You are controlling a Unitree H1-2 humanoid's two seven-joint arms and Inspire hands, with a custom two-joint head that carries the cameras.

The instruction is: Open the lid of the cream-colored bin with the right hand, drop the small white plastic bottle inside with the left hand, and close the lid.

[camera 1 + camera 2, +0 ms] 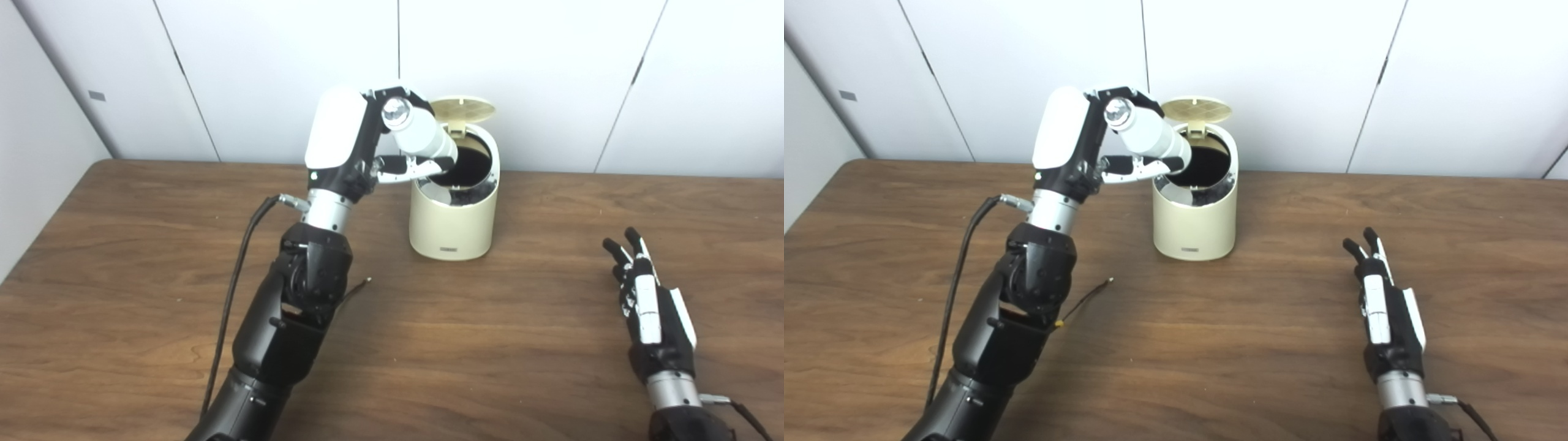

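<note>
Near the table's (551, 343) far edge, over the cream bin (453, 214) with lid (462, 109) standing up: left hand (361, 147) gripping the white bottle (422, 136), tilting it toward the opening for release. By the right edge, right hand (649, 306) resting empty, fingers apart, waiting to close the lid.

My brown wood table (184, 380) carries the cream bin (452, 226) upright toward its back middle, lid up, while my right hand (652, 309) lies on it near the front right, well apart from the bin.
</note>
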